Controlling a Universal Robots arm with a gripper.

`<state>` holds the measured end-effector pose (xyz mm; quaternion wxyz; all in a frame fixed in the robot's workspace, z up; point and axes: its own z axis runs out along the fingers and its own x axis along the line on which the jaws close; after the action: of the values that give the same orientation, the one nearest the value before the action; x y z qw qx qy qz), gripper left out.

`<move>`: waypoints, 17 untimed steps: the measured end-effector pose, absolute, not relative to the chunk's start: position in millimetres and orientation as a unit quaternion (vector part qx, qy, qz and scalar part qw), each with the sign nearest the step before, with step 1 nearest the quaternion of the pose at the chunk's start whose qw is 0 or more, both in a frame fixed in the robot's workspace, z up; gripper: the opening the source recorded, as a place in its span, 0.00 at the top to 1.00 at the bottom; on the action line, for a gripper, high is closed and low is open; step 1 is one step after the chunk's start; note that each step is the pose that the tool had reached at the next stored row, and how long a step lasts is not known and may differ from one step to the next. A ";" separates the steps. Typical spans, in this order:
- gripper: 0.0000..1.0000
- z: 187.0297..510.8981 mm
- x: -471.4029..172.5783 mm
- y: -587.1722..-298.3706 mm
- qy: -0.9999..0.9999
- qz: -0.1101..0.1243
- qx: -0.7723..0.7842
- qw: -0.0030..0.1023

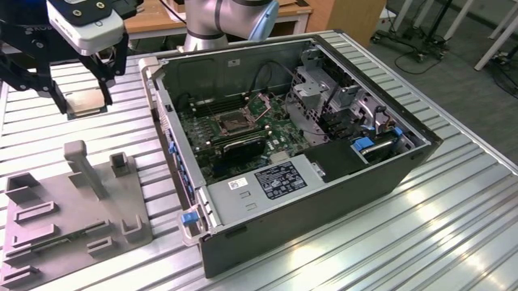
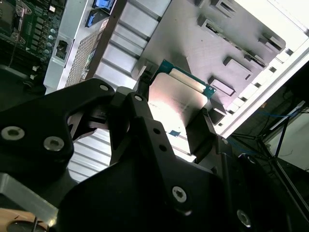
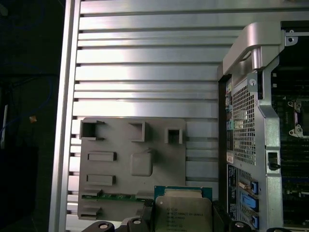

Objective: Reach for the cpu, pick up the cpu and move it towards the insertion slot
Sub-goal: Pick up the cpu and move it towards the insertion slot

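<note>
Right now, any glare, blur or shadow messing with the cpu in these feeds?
Second wrist view: glare whitens the cpu face in the pincer; background past the grey tray blown out. First wrist view: cpu evenly lit, sharp; area off the slatted table dark. Exterior view: bright streaks on the slatted table; computer case interior shadowed.

Bright light makes white glare on the table (image 1: 453, 242). The cpu (image 2: 174, 104) shines too in the second wrist view. Inside the computer case (image 1: 324, 212) it is dim.
</note>
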<state>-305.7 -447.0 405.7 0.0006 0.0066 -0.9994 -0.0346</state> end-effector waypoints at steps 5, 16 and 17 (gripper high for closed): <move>0.45 405.7 -304.5 -447.0 -0.999 -0.035 0.007 0.001; 0.45 405.7 -301.7 -447.0 -0.999 -0.035 0.007 0.001; 0.45 405.7 -301.5 -447.0 -0.999 -0.035 0.007 0.001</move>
<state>-301.5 -447.0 405.7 0.0006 0.0066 -0.9994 -0.0346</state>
